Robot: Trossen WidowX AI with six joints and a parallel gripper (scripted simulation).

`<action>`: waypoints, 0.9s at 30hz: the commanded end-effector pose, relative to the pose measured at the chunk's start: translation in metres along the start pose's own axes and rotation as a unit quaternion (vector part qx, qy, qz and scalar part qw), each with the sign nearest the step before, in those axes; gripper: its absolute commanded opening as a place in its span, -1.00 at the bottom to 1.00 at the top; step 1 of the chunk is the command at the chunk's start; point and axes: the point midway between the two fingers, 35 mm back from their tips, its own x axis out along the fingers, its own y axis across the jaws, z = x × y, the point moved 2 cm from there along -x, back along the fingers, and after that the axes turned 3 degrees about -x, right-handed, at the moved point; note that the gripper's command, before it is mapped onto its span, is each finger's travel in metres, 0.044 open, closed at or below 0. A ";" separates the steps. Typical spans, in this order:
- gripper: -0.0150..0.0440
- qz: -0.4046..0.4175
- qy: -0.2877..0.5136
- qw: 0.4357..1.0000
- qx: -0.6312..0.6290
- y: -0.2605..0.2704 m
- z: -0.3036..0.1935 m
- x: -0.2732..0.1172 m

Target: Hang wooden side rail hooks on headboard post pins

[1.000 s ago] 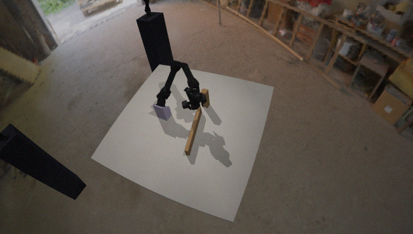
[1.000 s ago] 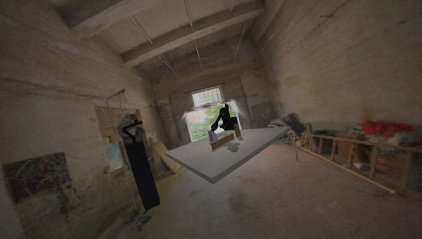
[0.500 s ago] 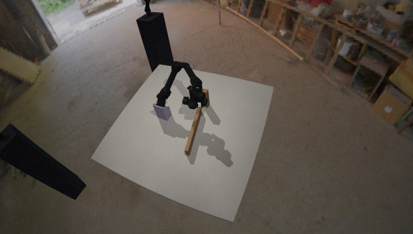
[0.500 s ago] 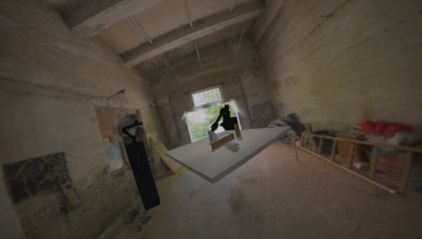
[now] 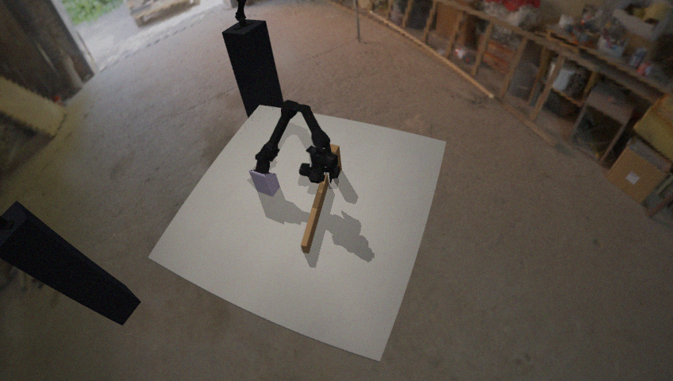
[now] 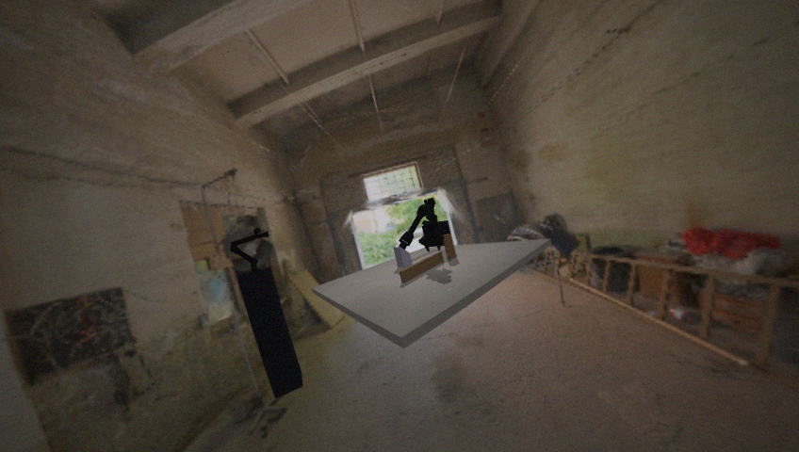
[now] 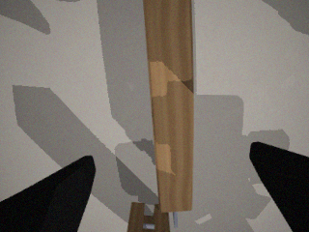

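Note:
The wooden side rail lies along the table, standing on its narrow edge. In the wrist view a steel hook sticks out of its near end, beside the post's top. The headboard post stands upright, and a steel pin shows in its slot. Hook and pin look apart; the second hook is not seen. My gripper is open and empty, pointing down above the rail near its hook end, with one finger on each side of the rail.
The white table carries the lilac block under my arm's base, to the left of the rail. The post stands close by the gripper. Tall black pedestals stand off the table.

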 end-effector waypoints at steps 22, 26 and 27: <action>1.00 -0.004 0.003 1.000 0.006 -0.001 0.001 0.040; 1.00 -0.004 0.004 1.000 0.006 -0.001 0.001 0.047; 1.00 -0.004 0.004 1.000 0.006 -0.001 0.001 0.048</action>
